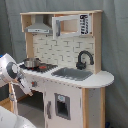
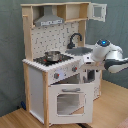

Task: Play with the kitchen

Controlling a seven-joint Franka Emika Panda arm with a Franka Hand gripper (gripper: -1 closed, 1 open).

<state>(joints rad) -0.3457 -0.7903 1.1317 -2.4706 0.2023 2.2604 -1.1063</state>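
The arm (image 2: 107,54) hovers by the kitchen (image 2: 60,60) front, near the knobs (image 2: 56,76). Pincer state: cannot tell. Approach slowly and squarely, I judge.

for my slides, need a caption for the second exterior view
Franka arm reaching toward the front of a toy kitchen, a pot on its stove.
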